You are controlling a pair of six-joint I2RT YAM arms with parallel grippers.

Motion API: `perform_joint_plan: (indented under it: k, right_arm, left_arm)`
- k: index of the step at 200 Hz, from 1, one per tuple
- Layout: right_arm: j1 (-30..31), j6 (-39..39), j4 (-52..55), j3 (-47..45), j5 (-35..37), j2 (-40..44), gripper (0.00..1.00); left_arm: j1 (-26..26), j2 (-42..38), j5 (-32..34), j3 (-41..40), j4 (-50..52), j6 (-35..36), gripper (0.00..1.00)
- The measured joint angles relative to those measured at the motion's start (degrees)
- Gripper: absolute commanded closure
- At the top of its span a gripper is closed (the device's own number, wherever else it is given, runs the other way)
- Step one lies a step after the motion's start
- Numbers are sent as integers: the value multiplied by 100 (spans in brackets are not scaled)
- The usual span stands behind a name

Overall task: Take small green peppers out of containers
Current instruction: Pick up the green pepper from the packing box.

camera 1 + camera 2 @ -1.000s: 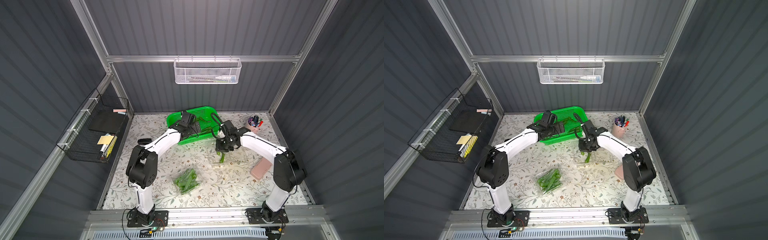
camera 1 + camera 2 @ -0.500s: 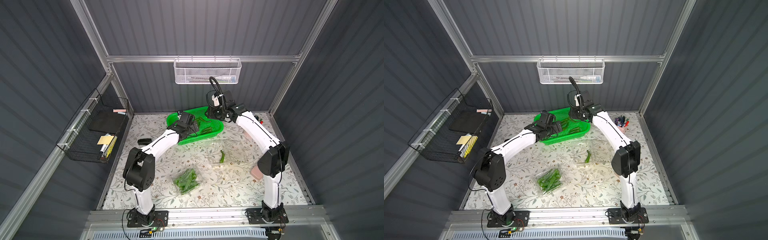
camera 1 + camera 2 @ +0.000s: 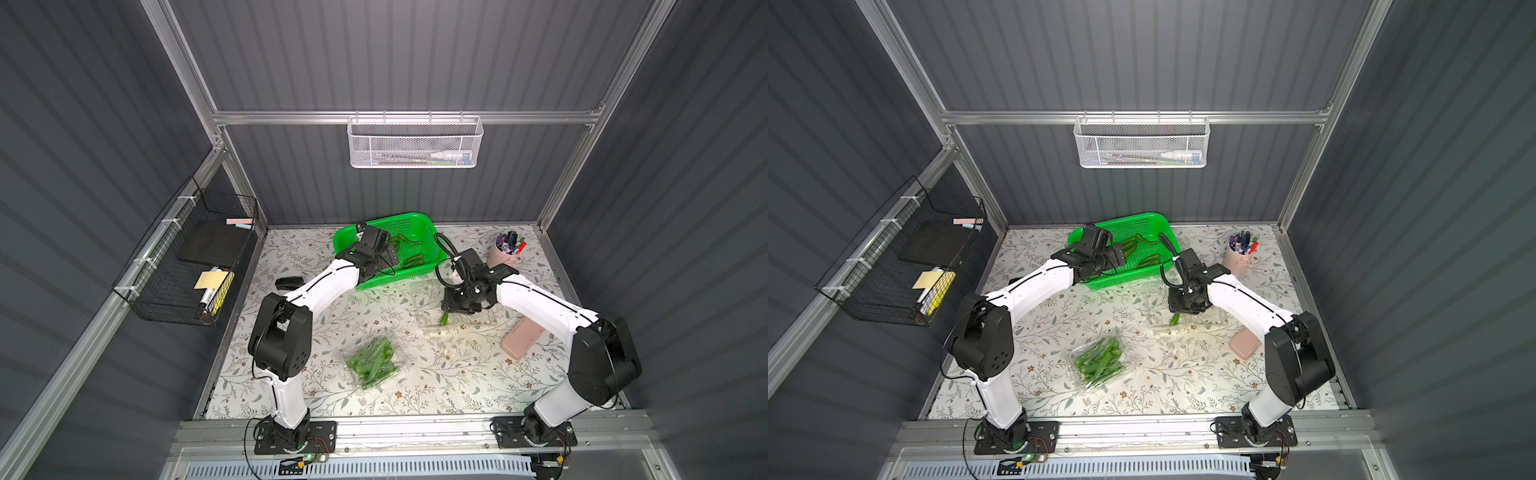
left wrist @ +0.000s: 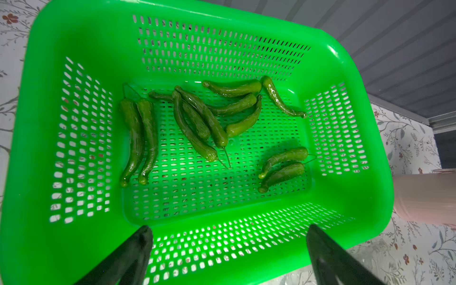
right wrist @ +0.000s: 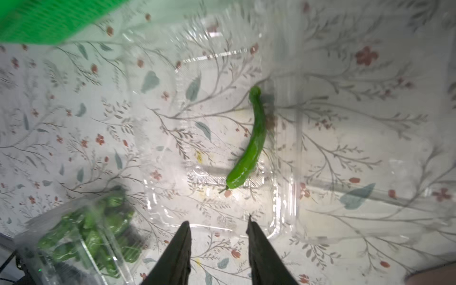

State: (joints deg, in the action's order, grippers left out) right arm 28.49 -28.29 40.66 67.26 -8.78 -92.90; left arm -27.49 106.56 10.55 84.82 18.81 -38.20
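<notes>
Starting at the right gripper: we see its fingers apart with a modest gap and nothing between them. The tips sit over one edge of the open container; we cannot tell if they touch the plastic. One single pepper lies in that clear tray, curved, stem end toward the gripper and clear of the fingers. In both top views the same pepper peeks out just under the gripper. The open container lies flat just beside the green basket, on the side facing the robot's bases.

Left gripper: fingers spread wide, holding nothing, poised above the basket's near wall. Loose peppers lie on the basket floor: a pair along one side, a crossed cluster mid-floor and another pair apart from it.

Second container is packed with peppers and sits well away from the basket, further toward the bases than the open one. It is untouched by either arm and blurry in the right wrist view.

Pink cup of pens stands near the basket on the robot's right. Pink box lies further from the basket, beside the right arm. All of it rests on the floral table.
</notes>
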Motion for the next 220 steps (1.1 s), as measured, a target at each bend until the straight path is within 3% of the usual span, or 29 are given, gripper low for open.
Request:
perform_joint_plan:
  k: [159,220]
  right_arm:
    - [149,-4,96,614,389,-1576,65]
    - [232,-2,20,623,511,-1633,92]
  left_arm:
    - [-94,96,55,4,4,0,1]
    - [-94,94,107,4,9,2,1]
